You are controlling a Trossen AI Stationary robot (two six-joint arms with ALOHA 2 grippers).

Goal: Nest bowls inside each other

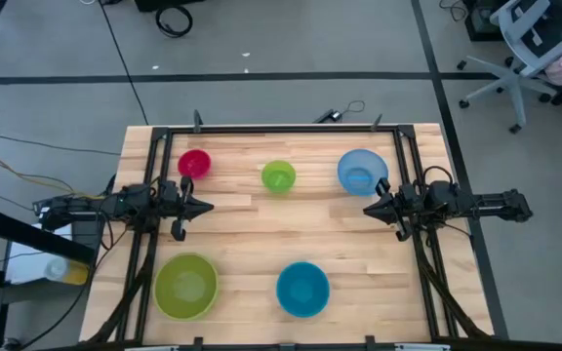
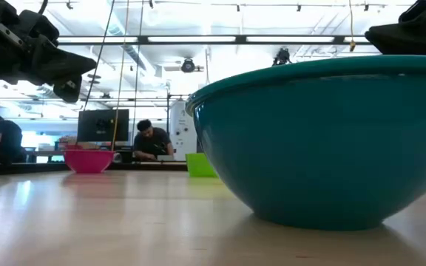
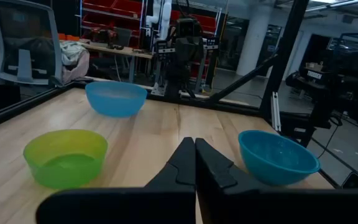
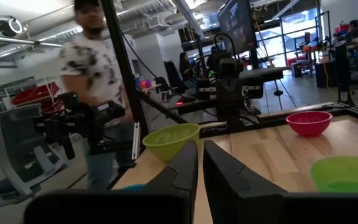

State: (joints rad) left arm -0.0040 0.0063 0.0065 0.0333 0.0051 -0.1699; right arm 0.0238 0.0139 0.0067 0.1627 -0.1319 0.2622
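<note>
Five bowls stand apart on their bases on the wooden table [image 1: 252, 229]: magenta [image 1: 194, 163], small green [image 1: 278, 176] and light blue [image 1: 361, 171] in the far row, large lime-green [image 1: 185, 285] and teal-blue [image 1: 302, 289] in the near row. My left gripper [image 1: 208, 206] hovers shut at the table's left, just near of the magenta bowl and pointing toward the right. My right gripper [image 1: 367, 209] hovers at the right, just near of the light blue bowl, pointing left. Its fingers [image 4: 185, 167] stand almost together with nothing between them.
A black frame [image 1: 281, 129] runs along the table's far edge and both sides. The middle strip of the table between the two grippers holds no object. A person [image 4: 95, 74] stands in the room beyond the table's left side, and others sit far off [image 2: 150, 140].
</note>
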